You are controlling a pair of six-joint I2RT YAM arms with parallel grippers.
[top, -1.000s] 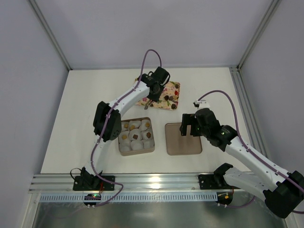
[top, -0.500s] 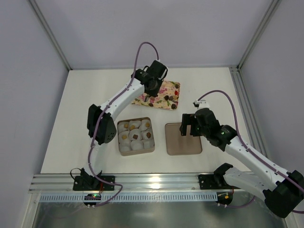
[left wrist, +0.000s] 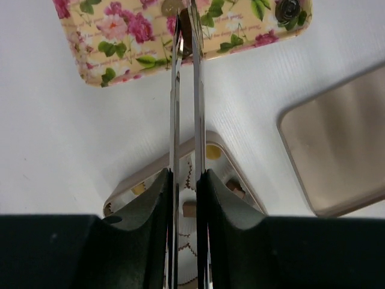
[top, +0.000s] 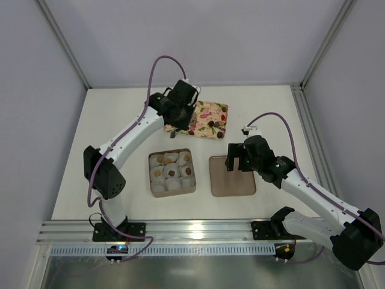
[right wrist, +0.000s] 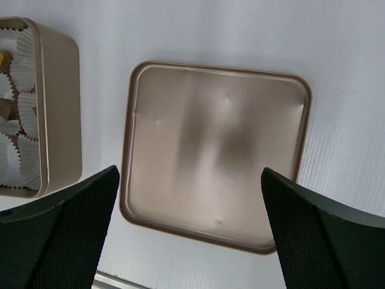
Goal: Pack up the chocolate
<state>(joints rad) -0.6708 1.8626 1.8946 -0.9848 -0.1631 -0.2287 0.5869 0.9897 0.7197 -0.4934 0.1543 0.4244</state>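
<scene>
Chocolate (left wrist: 289, 7) is seen against floral tray (left wrist: 120, 54), upper centre, right at left claw (left wrist: 185, 24), nearly together, grip cannot be told. Right claw (right wrist: 189, 174) is held apart over lid (right wrist: 216, 108), farther off

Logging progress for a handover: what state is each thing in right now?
Box: open, paper cups partly filled.
Lid: off, flat beside the box.
Floral tray: holds a few chocolates.
Left gripper: nearly together, right at a brown chocolate piece, grip cannot be told.
Right gripper: open, empty, above the lid.
</scene>
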